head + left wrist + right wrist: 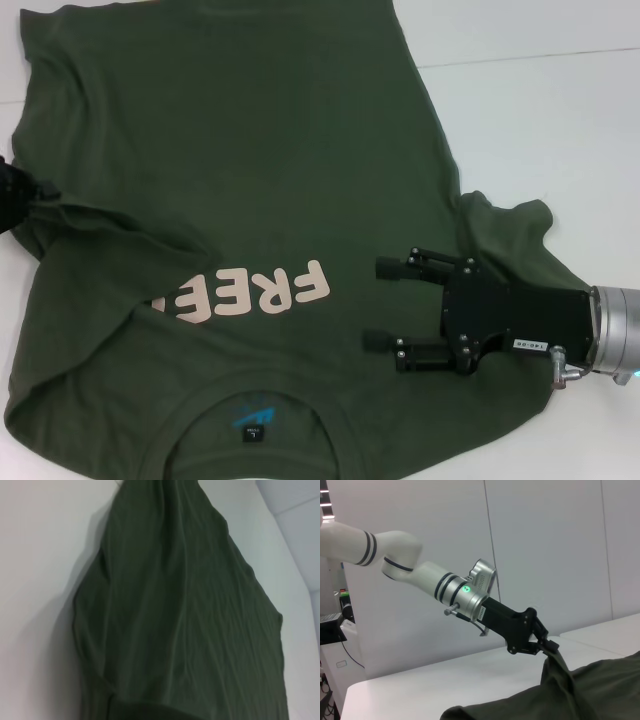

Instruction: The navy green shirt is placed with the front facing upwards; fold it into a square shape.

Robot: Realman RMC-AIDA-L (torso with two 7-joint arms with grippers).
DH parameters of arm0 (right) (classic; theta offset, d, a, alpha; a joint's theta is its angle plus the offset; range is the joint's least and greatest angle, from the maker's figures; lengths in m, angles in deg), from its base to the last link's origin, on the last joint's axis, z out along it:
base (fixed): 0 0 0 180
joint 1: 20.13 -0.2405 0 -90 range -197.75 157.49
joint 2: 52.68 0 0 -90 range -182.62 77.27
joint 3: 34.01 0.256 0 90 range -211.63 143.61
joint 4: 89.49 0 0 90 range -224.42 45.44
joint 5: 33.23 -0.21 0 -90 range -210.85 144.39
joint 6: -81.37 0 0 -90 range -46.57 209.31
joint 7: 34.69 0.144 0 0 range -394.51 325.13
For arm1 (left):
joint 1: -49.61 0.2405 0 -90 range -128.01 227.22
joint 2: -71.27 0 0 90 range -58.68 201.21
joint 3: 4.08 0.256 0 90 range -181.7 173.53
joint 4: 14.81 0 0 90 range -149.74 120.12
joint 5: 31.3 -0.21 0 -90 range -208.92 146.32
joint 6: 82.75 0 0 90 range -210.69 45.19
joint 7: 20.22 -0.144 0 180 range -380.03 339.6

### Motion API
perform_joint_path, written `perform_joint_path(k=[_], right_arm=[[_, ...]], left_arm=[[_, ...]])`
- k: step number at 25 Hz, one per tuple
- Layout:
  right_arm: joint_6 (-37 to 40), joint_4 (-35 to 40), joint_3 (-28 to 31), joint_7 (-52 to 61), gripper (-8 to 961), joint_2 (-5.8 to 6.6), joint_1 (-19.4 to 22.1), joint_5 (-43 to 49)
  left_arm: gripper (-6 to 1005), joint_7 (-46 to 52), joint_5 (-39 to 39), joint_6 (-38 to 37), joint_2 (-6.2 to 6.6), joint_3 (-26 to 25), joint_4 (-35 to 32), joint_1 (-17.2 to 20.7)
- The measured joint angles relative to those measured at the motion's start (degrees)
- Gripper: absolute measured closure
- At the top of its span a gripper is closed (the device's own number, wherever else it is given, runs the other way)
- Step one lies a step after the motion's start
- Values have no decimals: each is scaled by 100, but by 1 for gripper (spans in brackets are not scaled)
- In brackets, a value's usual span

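Observation:
The navy green shirt (250, 150) lies spread on the white table, front up, with pink "FREE" letters (255, 293) and the collar (255, 420) nearest me. My left gripper (30, 192) at the shirt's left edge is shut on the left sleeve (110, 225), which is pulled into a raised fold. In the right wrist view the left gripper (547, 646) pinches a peak of the shirt (590, 690) lifted off the table. My right gripper (375, 303) hovers open over the shirt's right side, beside the lettering, with nothing between its fingers. The left wrist view shows the shirt (185, 620) with white table on both sides.
The white table (560, 110) shows bare to the right and far right of the shirt. The right sleeve (510, 225) lies bunched beside the right gripper. A white wall (545, 540) stands behind the table.

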Motion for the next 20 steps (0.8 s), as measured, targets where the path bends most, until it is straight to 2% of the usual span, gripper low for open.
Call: perform_joint_path(k=[8,13,18,20], right_arm=[[0,0,0,-7,70,0,11,0],[-2,0,0,-9,70,0,7,2],[-4,-4,0,-10,70,0,16,3],[-5,-8,0,-10,70,0,25,3]], left_arm=[[971,-287,65,611,-112,-8,-517,-216],[971,-677,582,807,-201,-10,-588,-253],[970,-756,875,790,-202,-6,-593,-131],[926,-721,875,778,-185,5,-593,-103]])
